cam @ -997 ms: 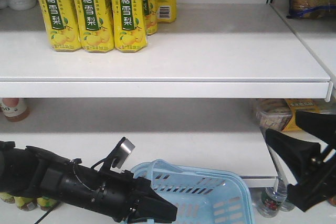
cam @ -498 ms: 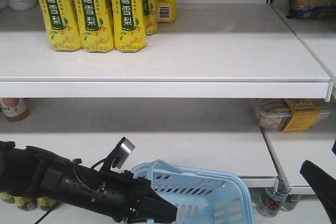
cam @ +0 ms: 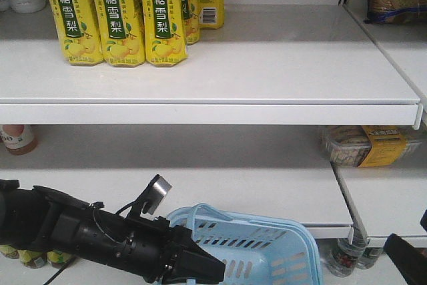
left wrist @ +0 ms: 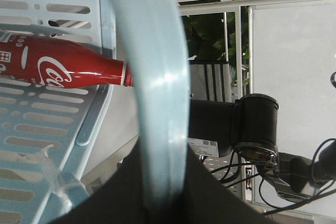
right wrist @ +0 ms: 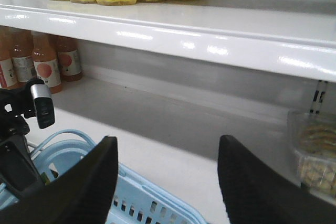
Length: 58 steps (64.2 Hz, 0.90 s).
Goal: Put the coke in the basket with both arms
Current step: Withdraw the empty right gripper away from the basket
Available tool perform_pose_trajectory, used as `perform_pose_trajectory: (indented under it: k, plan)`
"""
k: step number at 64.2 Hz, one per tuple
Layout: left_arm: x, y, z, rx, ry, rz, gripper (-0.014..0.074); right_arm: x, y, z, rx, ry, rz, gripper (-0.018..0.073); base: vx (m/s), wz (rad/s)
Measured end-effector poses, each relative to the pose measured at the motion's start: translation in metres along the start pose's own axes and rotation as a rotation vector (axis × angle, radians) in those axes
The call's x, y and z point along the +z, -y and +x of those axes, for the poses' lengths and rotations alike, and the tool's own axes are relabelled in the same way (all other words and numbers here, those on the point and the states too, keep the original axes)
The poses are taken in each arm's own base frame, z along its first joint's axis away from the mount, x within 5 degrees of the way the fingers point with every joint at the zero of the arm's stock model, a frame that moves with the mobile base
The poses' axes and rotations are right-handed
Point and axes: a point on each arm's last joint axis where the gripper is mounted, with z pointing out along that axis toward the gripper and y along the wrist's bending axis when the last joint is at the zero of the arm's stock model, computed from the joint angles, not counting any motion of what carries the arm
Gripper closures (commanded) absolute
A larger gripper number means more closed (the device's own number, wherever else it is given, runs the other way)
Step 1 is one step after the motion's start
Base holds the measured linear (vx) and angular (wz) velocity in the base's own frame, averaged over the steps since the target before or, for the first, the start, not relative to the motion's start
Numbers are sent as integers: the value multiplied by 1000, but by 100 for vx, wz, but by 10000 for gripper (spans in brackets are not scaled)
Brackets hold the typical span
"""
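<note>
coke (left wrist: 58, 69): lying on its side on the slotted floor of the basket (cam: 280, 258). left gripper (cam: 200, 268): clamped on the basket's loop handle (left wrist: 157, 87). right gripper (right wrist: 165, 182): jaws wide apart, empty, to the right of the basket. step in hand, as we judge it: holding the basket; we would keep the handle level so the coke cannot roll. hidden: coke's base cut off; left fingertips mostly out of frame.

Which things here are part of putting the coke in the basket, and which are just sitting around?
Job: coke, lying in the basket; left hand gripping the basket's handle; right hand, open and empty.
Lying about: yellow cartons, juice bottles, snack box.
</note>
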Motion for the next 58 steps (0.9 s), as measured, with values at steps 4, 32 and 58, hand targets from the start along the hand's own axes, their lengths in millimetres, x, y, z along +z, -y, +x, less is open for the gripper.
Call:
perform_pose_trajectory:
  k: [4,32,58]
  plan:
    - [0,0,0,0,0,0,603,0,0,1,19,-15,-1,200,0,0]
    - [0,0,0,0,0,0,603,0,2,2,-50,-22,25,574,0,0]
    - [0,0,0,0,0,0,603,0,3,2,-55,-21,27,568,0,0]
